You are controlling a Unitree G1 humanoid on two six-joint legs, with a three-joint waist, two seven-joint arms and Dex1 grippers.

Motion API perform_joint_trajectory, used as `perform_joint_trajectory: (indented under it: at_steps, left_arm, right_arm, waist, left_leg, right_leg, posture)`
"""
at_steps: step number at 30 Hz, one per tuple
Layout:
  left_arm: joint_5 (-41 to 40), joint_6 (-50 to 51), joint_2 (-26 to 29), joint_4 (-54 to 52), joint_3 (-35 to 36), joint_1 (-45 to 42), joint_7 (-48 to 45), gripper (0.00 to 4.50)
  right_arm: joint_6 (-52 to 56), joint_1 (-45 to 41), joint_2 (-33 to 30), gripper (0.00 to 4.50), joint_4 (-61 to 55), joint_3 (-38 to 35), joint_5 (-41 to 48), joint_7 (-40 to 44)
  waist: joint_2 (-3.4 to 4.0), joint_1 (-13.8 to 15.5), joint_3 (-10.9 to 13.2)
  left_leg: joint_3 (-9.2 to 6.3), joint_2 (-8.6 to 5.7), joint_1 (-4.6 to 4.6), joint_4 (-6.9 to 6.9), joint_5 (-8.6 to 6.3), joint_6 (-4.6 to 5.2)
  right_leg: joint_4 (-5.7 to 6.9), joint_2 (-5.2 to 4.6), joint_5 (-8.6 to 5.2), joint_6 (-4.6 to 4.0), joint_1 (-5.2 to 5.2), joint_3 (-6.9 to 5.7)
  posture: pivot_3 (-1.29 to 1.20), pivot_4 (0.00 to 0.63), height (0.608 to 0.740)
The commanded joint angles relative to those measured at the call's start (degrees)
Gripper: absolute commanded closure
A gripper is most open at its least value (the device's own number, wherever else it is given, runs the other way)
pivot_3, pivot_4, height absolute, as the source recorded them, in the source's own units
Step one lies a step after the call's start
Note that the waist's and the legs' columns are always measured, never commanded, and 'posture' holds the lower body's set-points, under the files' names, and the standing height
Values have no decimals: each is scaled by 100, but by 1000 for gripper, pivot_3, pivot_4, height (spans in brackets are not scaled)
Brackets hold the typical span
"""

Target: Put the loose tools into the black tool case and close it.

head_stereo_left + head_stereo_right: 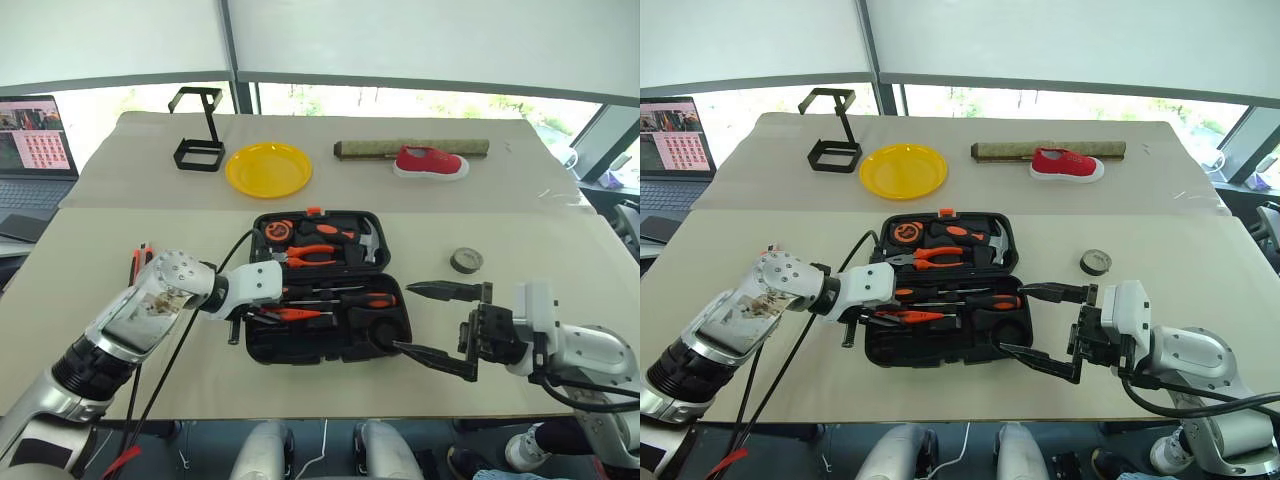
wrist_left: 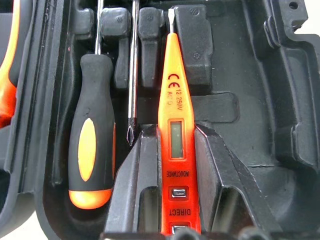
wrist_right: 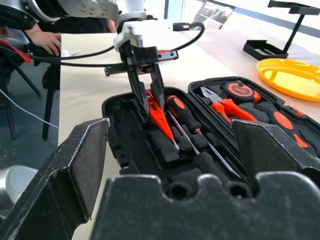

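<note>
The small all-orange screwdriver (image 2: 176,150) reads "CE", "INDUCTANCE", "DIRECT".

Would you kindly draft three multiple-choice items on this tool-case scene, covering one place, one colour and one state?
1. Where does the small dark grey tape roll lie?
A. On the table to the right of the black tool case
B. On the yellow plate
C. Inside the case

2. What colour is the shoe at the table's far side?
A. Blue
B. Red
C. Green

3. What is the left gripper doing?
A. Hanging open over the plate
B. Gripping the pliers
C. Shut on the small all-orange screwdriver, over the open case

Answers: 1 A, the roll sits on bare table beside the case. 2 B, it is red with a white sole. 3 C, the left wrist view shows its fingers clamping the orange shaft.
</note>
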Motion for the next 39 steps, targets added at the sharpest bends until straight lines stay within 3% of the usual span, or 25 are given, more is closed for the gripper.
perform_joint_trajectory:
  at_steps: [1, 14, 20, 22, 30, 37, 39]
  left_arm:
    - [253, 389, -49, 32, -430, 42, 25, 4031]
    - [450, 970, 196, -59, -1021, -305, -384, 4031]
    - [284, 785, -157, 59, -728, -224, -153, 4031]
    - [96, 855, -220, 14, -468, -139, -129, 3032]
    - [-440, -11, -272, 211, 343, -6, -288, 244]
    - [-1003, -1104, -476, 552, 1056, 135, -496, 244]
    - [-1031, -1356, -578, 791, 1206, 164, -407, 763]
  right_arm:
    - [-118, -42, 21, 0, -129, -52, 17, 6]
    - [-113, -61, 87, 0, -111, 74, -12, -7]
    - [-157, -47, 144, 0, -81, 126, -62, 7]
    - [-182, -27, 161, 0, -57, 116, -77, 27]
    - [-252, 37, 132, 0, 72, 63, -93, 158]
    - [-222, 76, 68, 0, 131, 34, -70, 255]
    - [-204, 82, 57, 0, 132, 31, -61, 260]
  waist:
    - [-2, 12, -1]
    - [-1, -45, -6]
    - [2, -31, -8]
    - [3, -19, -9]
    - [1, -17, -8]
    - [-2, -9, -6]
    - [-2, -12, -6]
  left_leg:
    - [-1, 0, 0, 2, 0, 0]
    - [-2, -1, 9, 1, 0, 1]
    - [-2, 1, 21, -4, 0, 1]
    - [-2, 2, 23, -3, 0, 1]
    - [-2, 2, 4, 2, 0, 1]
    - [-5, 2, -3, 8, 0, 1]
    - [-5, 1, -3, 8, 0, 1]
  right_leg:
    - [0, 0, 0, 1, 2, -1]
    - [5, 11, -4, -6, 4, 6]
    - [12, 17, -9, -14, 7, 7]
    - [13, 11, -9, -12, 10, 8]
    - [14, 7, -7, -9, -6, 7]
    - [12, 1, -6, -7, -6, 3]
    - [12, 2, -5, -6, -6, 3]
  posture:
    - [0, 150, 740]
    - [0, 150, 740]
    - [0, 150, 740]
    - [0, 150, 740]
    - [0, 150, 740]
    - [0, 150, 740]
    - [0, 150, 740]
